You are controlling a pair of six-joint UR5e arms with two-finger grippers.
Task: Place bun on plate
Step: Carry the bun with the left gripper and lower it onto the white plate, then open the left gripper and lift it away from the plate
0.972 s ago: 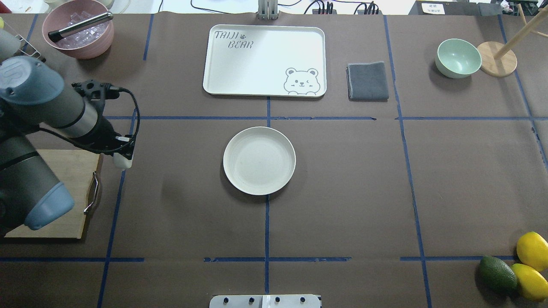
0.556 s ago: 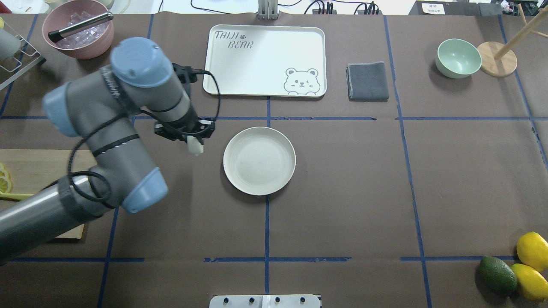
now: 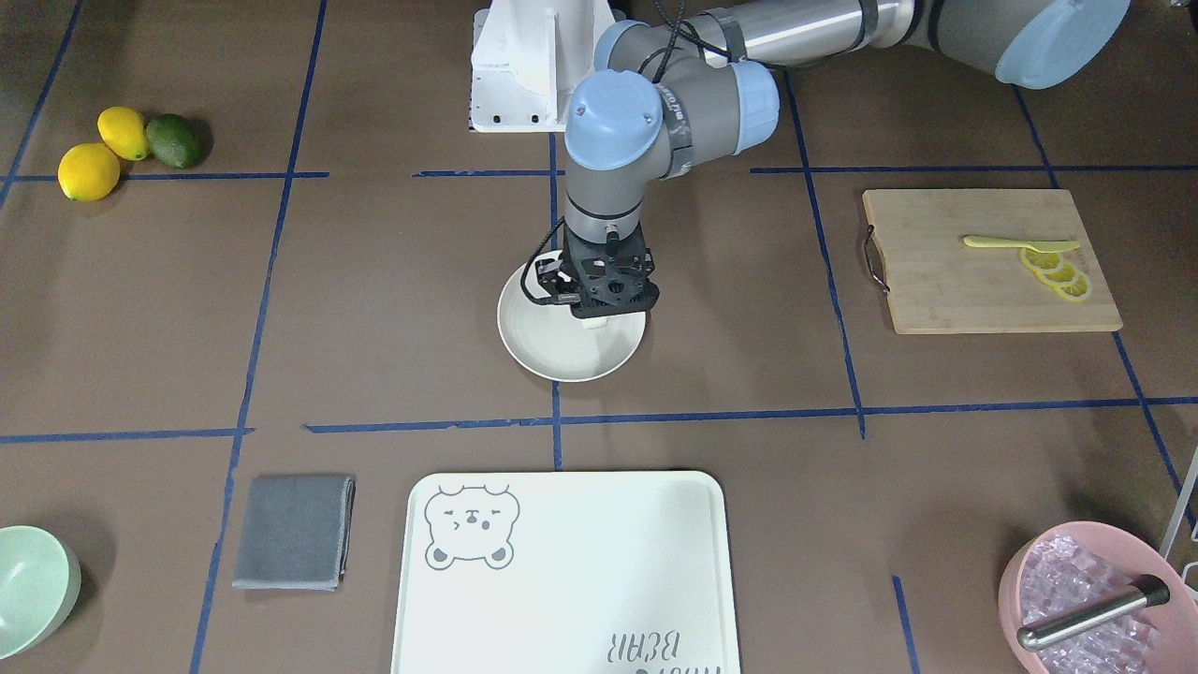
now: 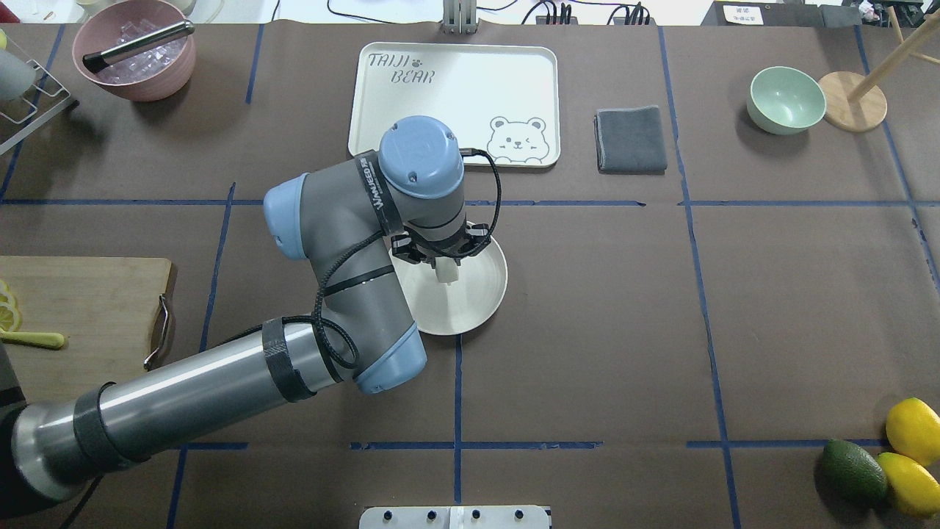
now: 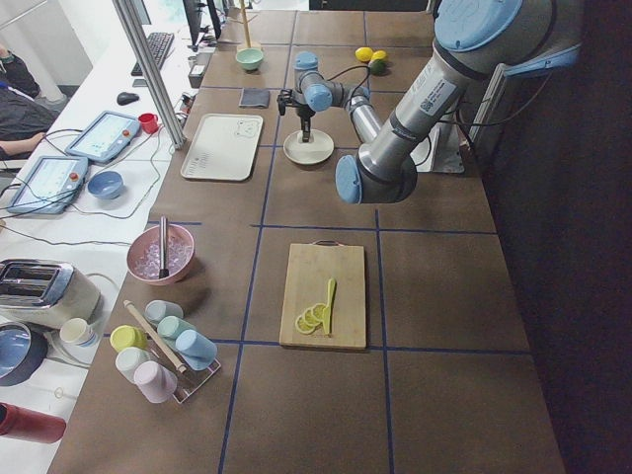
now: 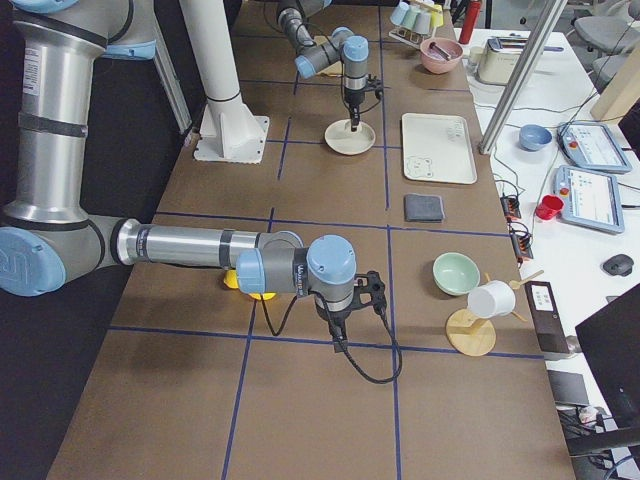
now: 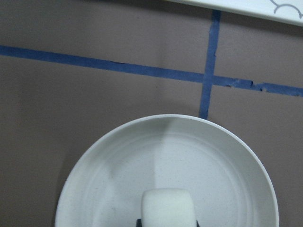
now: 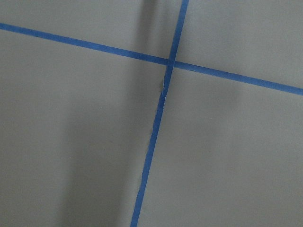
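Left jaws around the bun (image 4: 446,273), above the plate (image 4: 479,295).

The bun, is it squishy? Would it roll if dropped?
Probably squishy: the bun looks smooth and puffy, so the left end effector likely dents it. Its rounded sides might roll, but the raised rim of the plate should stop it.

Brown table (image 4: 808,294) with blue tape (image 4: 457,397) grid, white desk (image 5: 94,84) alongside.

Left wrist view's bottom edge cuts off bun (image 7: 167,205); left arm (image 4: 352,242) hides part of plate (image 4: 481,294); right gripper (image 6: 340,325) jaws empty, but too small to tell whether open.
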